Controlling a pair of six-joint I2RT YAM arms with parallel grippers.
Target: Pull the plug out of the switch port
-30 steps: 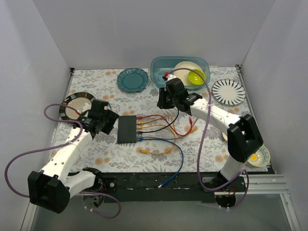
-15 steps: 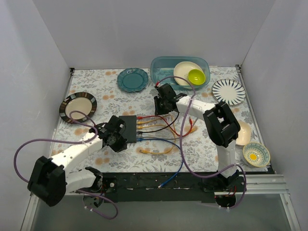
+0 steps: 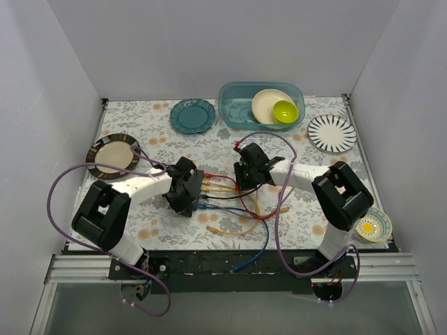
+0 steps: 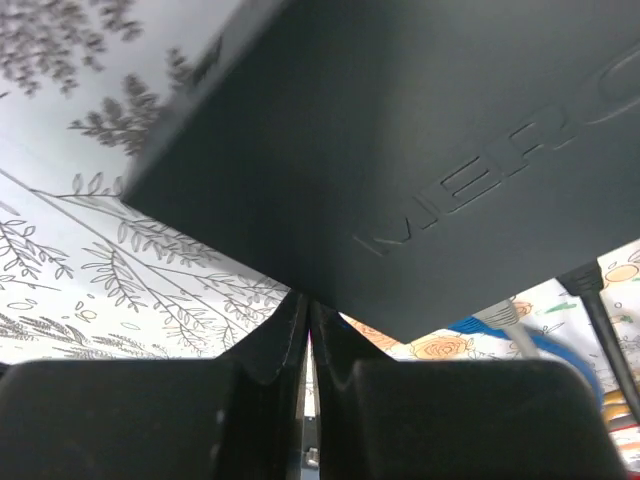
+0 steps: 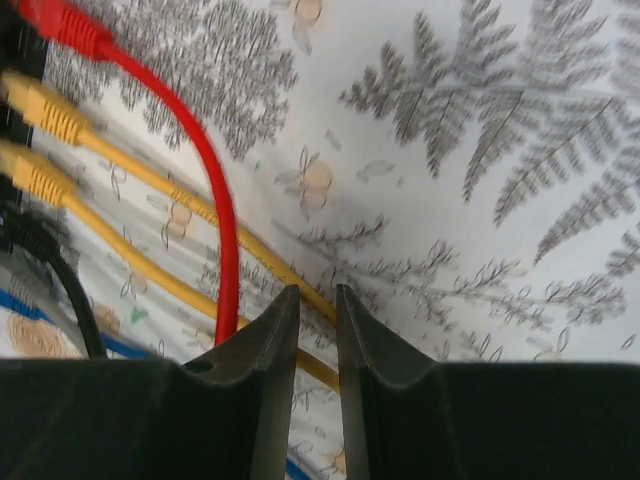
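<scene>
**Mid-bench: black box with several plugs seated**

Along one long edge of the black box (image 4: 400, 130), the sockets (image 5: 10, 55) hold a red plug (image 5: 60, 25) and two yellow plugs (image 5: 45, 115). Black and blue leads go in lower down. I cannot tell which socket is the one meant.

The box lies flat near the middle of the bench (image 3: 140, 125), with its sockets facing the right arm. The left claw (image 4: 308, 300) sits low at the box's other side, its fingers closed to a hairline with nothing between them. The right claw (image 5: 318, 290) hangs over the loose cables beside the sockets. Its fingers are narrowed to a thin slit and hold nothing, and a yellow cable (image 5: 150, 190) runs underneath.

A grey-and-tan floral cloth covers the bench, and plain white walls close it in on three sides.

At the far edge, a clear blue tub (image 3: 234, 115) holds a cream dish (image 3: 269, 103) and a lime bowl (image 3: 284, 110). A teal plate (image 3: 193, 115), a striped plate (image 3: 332, 132) and a dark-rimmed plate (image 3: 112, 153) lie around the bench.
</scene>
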